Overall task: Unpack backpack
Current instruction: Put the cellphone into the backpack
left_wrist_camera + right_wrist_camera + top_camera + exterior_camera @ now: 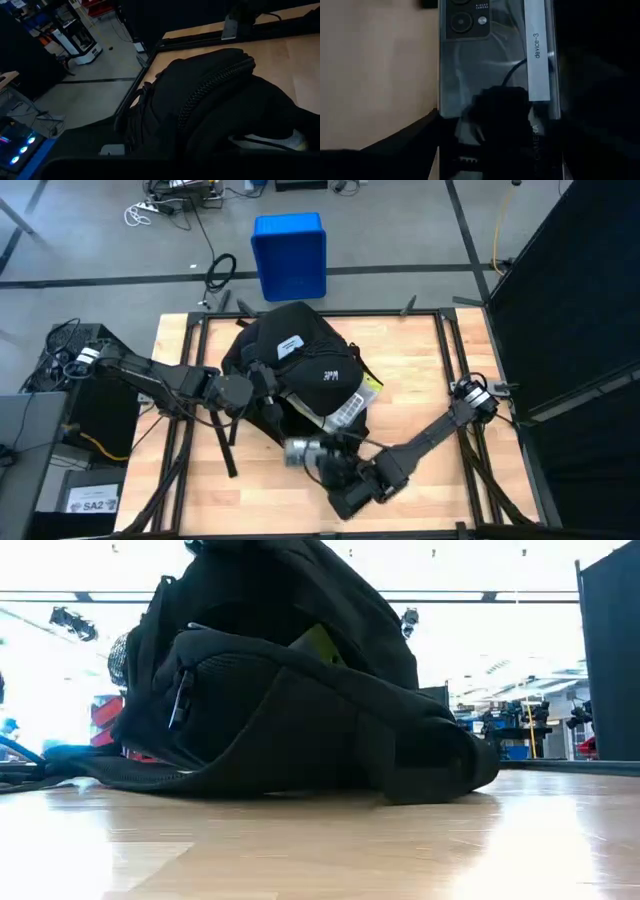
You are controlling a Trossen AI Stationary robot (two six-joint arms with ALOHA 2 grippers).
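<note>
Right end effector [322, 452] gripping a labelled phone [495, 65] beside the backpack [300, 365]; left end effector's [262, 380] grip impossible to tell.

Even overhead light fills the high view, and the wooden table [410, 380] shows pale without hard shadows. In the low view the room behind the backpack [290, 680] is blown out white, so the backpack reads as a dark silhouette, and the tabletop in front of it carries soft glare. Both wrist views are dim; the phone [490, 60] near the right wrist camera reflects faintly and looks soft.
</note>
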